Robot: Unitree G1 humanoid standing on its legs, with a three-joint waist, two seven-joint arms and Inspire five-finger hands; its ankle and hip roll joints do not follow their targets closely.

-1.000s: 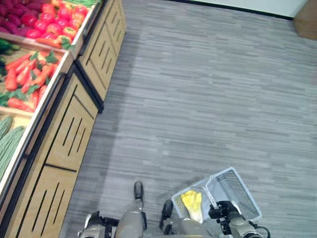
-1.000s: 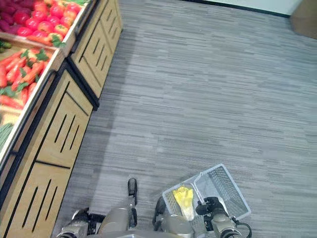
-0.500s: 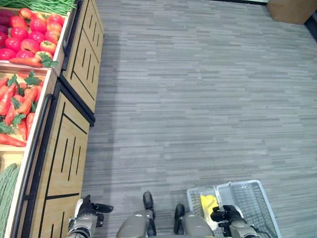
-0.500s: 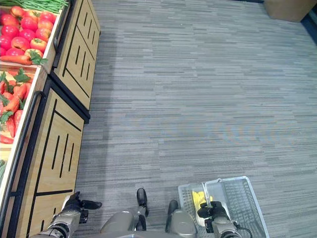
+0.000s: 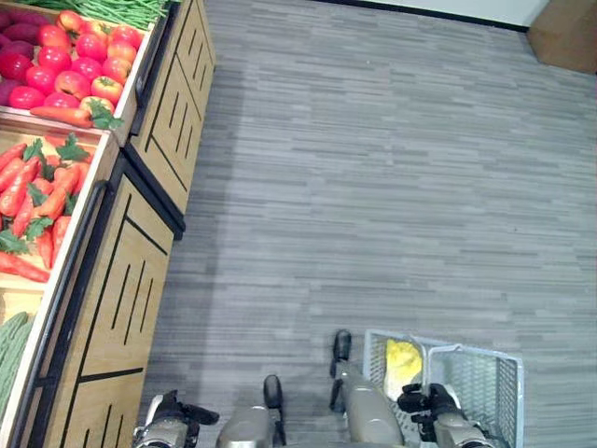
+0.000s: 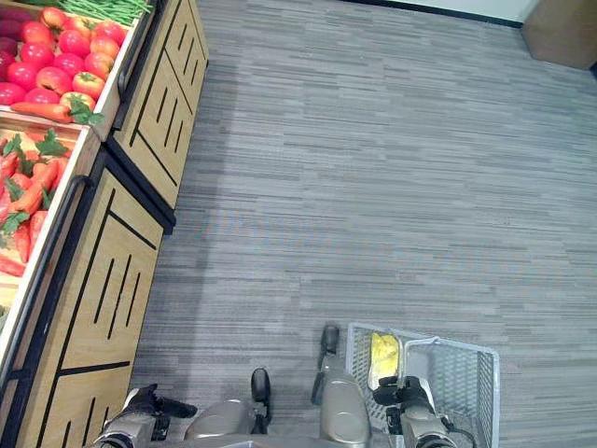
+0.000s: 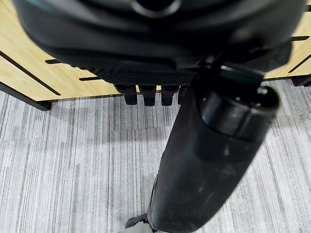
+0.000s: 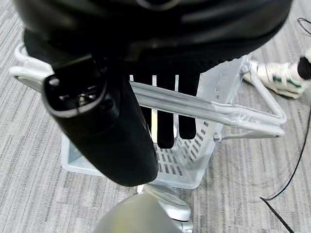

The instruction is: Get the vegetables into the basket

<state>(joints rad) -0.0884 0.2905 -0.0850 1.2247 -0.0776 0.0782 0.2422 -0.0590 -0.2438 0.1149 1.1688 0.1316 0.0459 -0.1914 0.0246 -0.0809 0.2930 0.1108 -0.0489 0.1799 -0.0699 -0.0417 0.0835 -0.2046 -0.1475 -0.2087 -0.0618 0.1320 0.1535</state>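
My right hand (image 5: pixel 426 402) is shut on the handle (image 8: pixel 209 110) of a white mesh basket (image 5: pixel 480 387), which hangs beside me low at the right, just above the floor. A yellow leafy vegetable (image 5: pixel 403 358) lies in the basket's left part. On the wooden stand at the left, crates hold carrots (image 5: pixel 39 198), red tomatoes (image 5: pixel 67 58), green beans (image 5: pixel 126 11) and a green bumpy vegetable (image 5: pixel 11 342). My left hand (image 5: pixel 173 422) hangs low by the stand's front panels (image 7: pixel 43 73), open and holding nothing.
The wooden stand (image 5: pixel 140 271) with slatted fronts runs along the left side. Grey plank floor (image 5: pixel 392 187) stretches ahead and to the right. A brown box (image 5: pixel 564 33) stands at the far right. A person's shoe (image 8: pixel 277 77) shows on the floor past the basket.
The whole view has shifted, so the camera moved. The basket has swung round a little in my right hand. My left hand still hangs low.
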